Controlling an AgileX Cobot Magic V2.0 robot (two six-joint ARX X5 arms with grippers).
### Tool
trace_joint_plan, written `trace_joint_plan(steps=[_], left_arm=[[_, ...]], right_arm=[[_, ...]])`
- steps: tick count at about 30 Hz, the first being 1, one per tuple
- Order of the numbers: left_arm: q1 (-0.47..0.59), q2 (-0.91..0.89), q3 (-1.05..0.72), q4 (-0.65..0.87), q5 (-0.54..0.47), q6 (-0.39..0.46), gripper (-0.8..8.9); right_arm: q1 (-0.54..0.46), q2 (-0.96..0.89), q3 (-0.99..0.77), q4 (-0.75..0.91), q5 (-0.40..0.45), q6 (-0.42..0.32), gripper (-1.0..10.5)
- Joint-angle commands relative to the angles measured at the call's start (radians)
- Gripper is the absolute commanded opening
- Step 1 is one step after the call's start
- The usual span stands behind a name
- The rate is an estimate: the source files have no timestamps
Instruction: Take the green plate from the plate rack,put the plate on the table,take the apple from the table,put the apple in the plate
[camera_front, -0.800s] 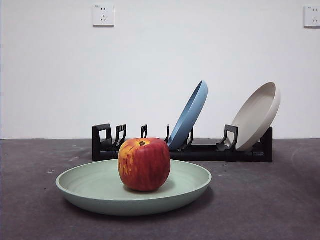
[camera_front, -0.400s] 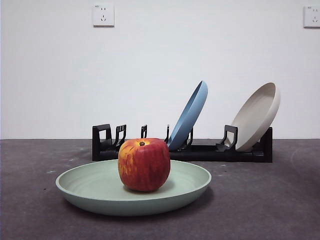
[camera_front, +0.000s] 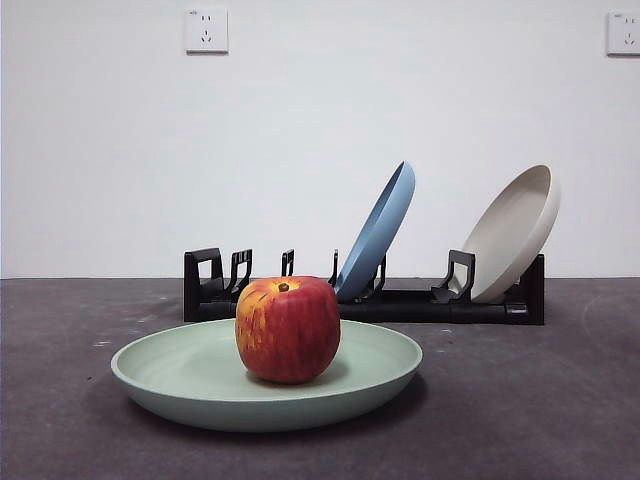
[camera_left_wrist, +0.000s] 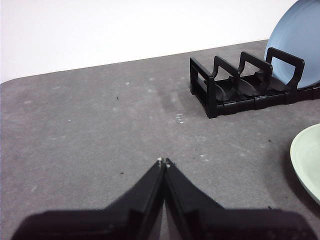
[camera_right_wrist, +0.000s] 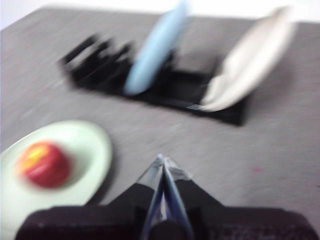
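**Resting in the plate, the apple marks the job as done**

Sitting upright, the apple (camera_front: 288, 329) is near the middle of the green plate (camera_front: 180, 372), which lies flat on the table (camera_front: 520, 400) toward its near edge, in front of the plate rack (camera_front: 400, 303). Nothing in the front view has shifted over the last second, which suggests the placing is finished. The apple is red with yellow-orange streaks and a dark stem dimple. The left gripper (camera_left_wrist: 163, 162) and right gripper (camera_right_wrist: 161, 159) both have their jaws pressed together, holding nothing, clear of the plate. The right wrist picture is blurred.
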Motion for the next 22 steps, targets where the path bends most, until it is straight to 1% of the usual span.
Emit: trace_joint_plan(steps=[1, 2, 5, 8, 14, 19, 22], left_arm=[[0.003, -0.002, -0.013, 0.002, 0.006, -0.006, -0.03], [0.003, -0.002, -0.013, 0.002, 0.006, -0.007, -0.03], [0.003, -0.002, -0.013, 0.002, 0.006, -0.007, -0.03], [0.003, -0.002, -0.013, 0.002, 0.006, -0.006, -0.03], [0.003, -0.002, -0.013, 0.002, 0.006, -0.006, -0.03], [0.003, -0.002, -0.013, 0.002, 0.006, -0.007, -0.03], [0.003, -0.002, -0.013, 0.002, 0.006, -0.007, -0.03]], right_arm=[[-0.106, -0.103, -0.174, 0.18, -0.001, 0.007, 0.0], [-0.15, -0.15, -0.232, 0.23, -0.001, 0.007, 0.0], [-0.247, -0.277, -0.366, 0.309, 0.0, 0.006, 0.0], [-0.293, -0.348, -0.426, 0.311, 0.0, 0.007, 0.0], [-0.33, -0.414, -0.5, 0.311, 0.0, 0.008, 0.0], [-0.331, -0.427, -0.552, 0.31, 0.0, 0.035, 0.0], [-0.332, -0.427, -0.552, 0.312, 0.0, 0.034, 0.0]])
